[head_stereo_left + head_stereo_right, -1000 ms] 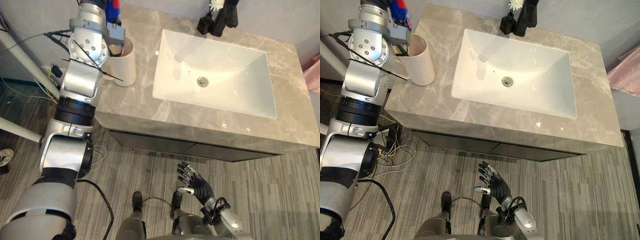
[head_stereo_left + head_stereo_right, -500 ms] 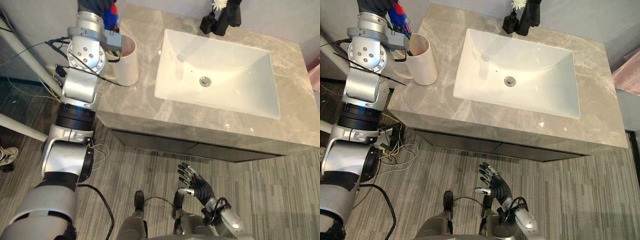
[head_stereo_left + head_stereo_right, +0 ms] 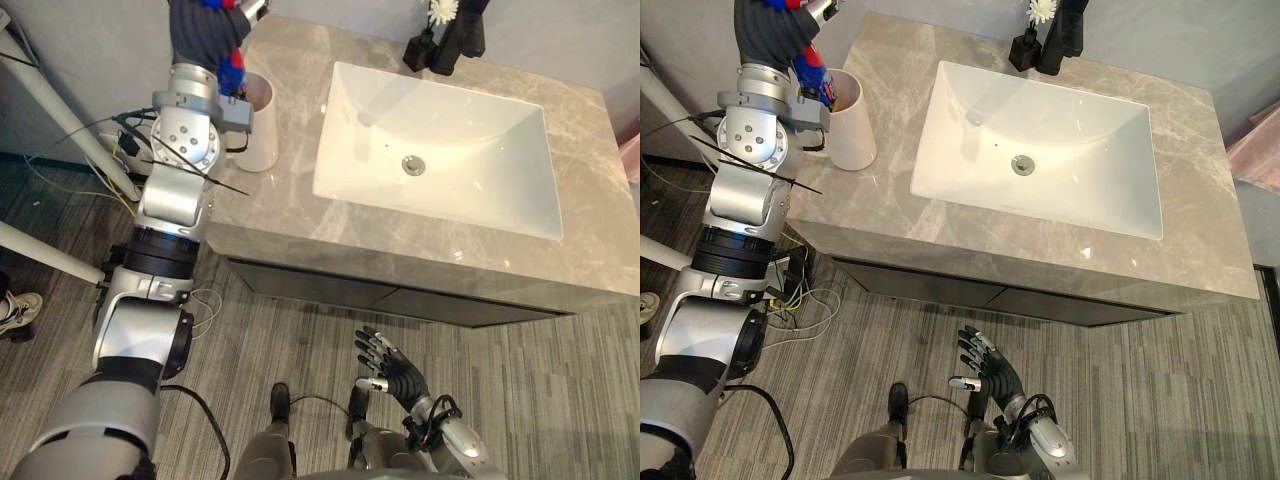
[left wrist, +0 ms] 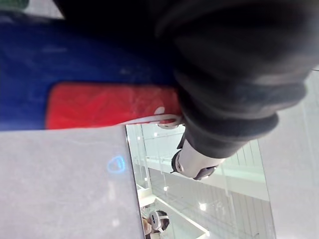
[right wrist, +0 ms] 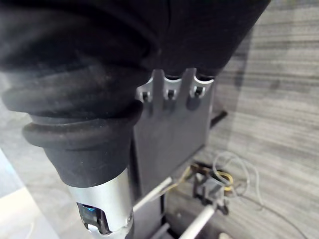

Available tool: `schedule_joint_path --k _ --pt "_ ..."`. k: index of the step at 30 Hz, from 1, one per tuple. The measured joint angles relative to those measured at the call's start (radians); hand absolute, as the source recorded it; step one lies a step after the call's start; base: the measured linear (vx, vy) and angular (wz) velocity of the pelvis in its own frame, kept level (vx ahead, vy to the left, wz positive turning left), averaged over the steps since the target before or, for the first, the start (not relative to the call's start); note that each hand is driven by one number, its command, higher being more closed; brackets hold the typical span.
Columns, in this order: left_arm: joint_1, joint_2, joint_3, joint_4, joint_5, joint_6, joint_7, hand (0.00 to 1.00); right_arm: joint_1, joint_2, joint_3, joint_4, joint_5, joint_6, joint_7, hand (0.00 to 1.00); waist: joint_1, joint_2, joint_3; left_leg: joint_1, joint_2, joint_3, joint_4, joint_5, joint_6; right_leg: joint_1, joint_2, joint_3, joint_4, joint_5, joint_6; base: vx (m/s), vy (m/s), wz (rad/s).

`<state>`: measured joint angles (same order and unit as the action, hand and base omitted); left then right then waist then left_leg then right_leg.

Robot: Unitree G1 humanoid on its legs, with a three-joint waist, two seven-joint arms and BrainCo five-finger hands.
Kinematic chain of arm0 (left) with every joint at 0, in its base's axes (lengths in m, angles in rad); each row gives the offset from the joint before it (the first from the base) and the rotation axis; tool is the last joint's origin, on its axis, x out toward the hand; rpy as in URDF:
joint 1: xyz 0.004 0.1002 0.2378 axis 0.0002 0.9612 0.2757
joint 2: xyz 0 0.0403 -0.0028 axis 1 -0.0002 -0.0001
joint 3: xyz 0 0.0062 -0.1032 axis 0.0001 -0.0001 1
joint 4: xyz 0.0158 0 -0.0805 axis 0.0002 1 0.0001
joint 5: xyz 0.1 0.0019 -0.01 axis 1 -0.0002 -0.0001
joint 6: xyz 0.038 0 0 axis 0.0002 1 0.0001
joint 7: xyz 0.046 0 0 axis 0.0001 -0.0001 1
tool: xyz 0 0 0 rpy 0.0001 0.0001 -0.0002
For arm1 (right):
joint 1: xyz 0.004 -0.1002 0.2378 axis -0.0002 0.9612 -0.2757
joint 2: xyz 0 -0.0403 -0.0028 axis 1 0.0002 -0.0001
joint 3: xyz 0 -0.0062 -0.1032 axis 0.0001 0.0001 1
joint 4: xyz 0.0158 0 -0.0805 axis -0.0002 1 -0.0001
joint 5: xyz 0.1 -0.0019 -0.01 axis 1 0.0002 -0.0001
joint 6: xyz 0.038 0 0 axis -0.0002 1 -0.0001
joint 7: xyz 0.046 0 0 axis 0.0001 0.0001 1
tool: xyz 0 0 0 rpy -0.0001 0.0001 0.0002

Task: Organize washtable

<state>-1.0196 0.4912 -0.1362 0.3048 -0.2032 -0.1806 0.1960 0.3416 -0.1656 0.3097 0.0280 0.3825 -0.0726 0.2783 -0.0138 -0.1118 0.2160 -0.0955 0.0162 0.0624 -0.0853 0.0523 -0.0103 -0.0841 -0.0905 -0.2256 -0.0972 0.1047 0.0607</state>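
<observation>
Left eye view: at the worktop's (image 3: 290,200) 10 o'clock corner the left hand (image 3: 205,30) grips a blue-red tube (image 3: 232,75), its lower end at the cup's (image 3: 262,135) 9 o'clock rim. The right hand (image 3: 390,365) hangs open at 6 o'clock. Left wrist view: the tube lies tight against the hand, so I would centre the tip over the mouth, lower it straight, then release.

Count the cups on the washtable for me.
1. The white cup stands on the counter left of the sink, by the left hand. That hand covers the counter's corner there, so another could be hidden.
</observation>
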Motion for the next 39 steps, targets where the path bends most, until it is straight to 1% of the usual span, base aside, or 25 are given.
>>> schedule_joint_path --k 7,8,14,16,19,21,23,34,37,39 --pt "0.006 -0.008 0.001 0.0 -0.003 0.0 0.0 1.0 0.0 0.0 -0.005 0.0 -0.001 0.0 -0.001 0.0 0.0 0.0 0.0 0.0 0.0 0.001 0.003 0.0 0.0 0.0 0.0 0.001 0.0 0.0 0.0 0.0 0.0 0.0" --pt "0.011 -0.01 0.001 0.0 -0.005 0.0 0.0 0.0 0.0 0.0 -0.006 0.0 -0.001 0.0 -0.001 0.0 0.0 0.0 0.0 0.0 0.0 0.001 0.003 0.0 0.0 0.0 0.0 0.002 0.0 0.0 0.0 0.0 0.0 0.0" --pt "0.019 -0.017 0.001 0.003 -0.022 0.002 -0.003 0.0 0.001 0.0 -0.028 0.0 -0.001 0.0 -0.015 0.0 0.0 0.005 0.0 0.0 0.0 0.004 0.004 0.0 0.0 0.0 0.0 0.004 0.0 0.0 0.0 0.0 0.0 0.0" --pt "0.019 -0.017 0.0 0.003 -0.023 0.002 -0.021 0.0 0.001 0.0 -0.027 0.0 -0.001 0.0 -0.015 0.0 0.0 0.013 -0.002 0.0 0.0 0.004 0.004 0.0 0.0 0.0 0.0 0.004 0.0 0.0 0.0 0.0 0.0 0.0" --pt "0.019 -0.016 0.0 0.003 -0.032 0.001 -0.023 0.0 0.001 0.0 -0.028 0.0 -0.001 0.0 -0.015 0.0 0.0 0.025 -0.006 0.0 0.001 0.004 0.003 0.0 0.0 -0.001 0.0 0.004 0.0 0.0 0.0 0.0 0.0 0.0" --pt "0.019 -0.016 0.0 0.003 -0.034 0.001 -0.026 0.0 0.001 0.0 -0.028 0.0 -0.001 0.0 -0.015 0.0 0.0 0.028 -0.008 0.0 0.001 0.004 0.003 0.0 0.0 -0.001 0.0 0.004 0.0 0.0 0.0 0.0 0.0 0.0" --pt "0.019 -0.016 -0.001 0.003 -0.044 0.001 -0.042 0.0 0.001 0.0 -0.028 0.0 -0.001 0.0 -0.015 0.0 0.0 0.028 -0.008 0.0 0.001 0.005 0.003 0.0 0.0 -0.001 0.001 0.005 0.0 0.0 0.0 0.0 0.0 0.0" --pt "0.014 -0.01 -0.002 0.002 -0.064 0.001 -0.043 0.0 0.001 0.001 -0.027 0.007 -0.001 0.0 -0.015 0.0 0.0 0.029 -0.009 0.0 0.0 0.006 0.003 0.0 0.0 -0.001 0.0 0.005 0.0 0.0 0.0 0.0 0.0 0.0" --pt "0.004 0.009 -0.006 -0.003 -0.095 -0.001 -0.042 0.0 0.001 0.001 -0.027 0.009 0.0 0.0 -0.016 0.0 0.001 0.038 -0.014 0.0 0.0 0.005 0.002 0.0 0.0 -0.001 0.0 0.004 0.0 0.0 0.0 0.0 0.0 0.0" --pt "-0.021 0.047 -0.006 -0.035 -0.129 -0.003 -0.041 0.0 -0.002 0.001 -0.026 0.024 0.0 0.0 -0.016 0.0 0.007 0.052 -0.022 0.0 0.0 0.004 0.002 0.0 0.0 -0.001 0.0 0.004 0.0 0.0 0.0 0.0 0.0 0.0"
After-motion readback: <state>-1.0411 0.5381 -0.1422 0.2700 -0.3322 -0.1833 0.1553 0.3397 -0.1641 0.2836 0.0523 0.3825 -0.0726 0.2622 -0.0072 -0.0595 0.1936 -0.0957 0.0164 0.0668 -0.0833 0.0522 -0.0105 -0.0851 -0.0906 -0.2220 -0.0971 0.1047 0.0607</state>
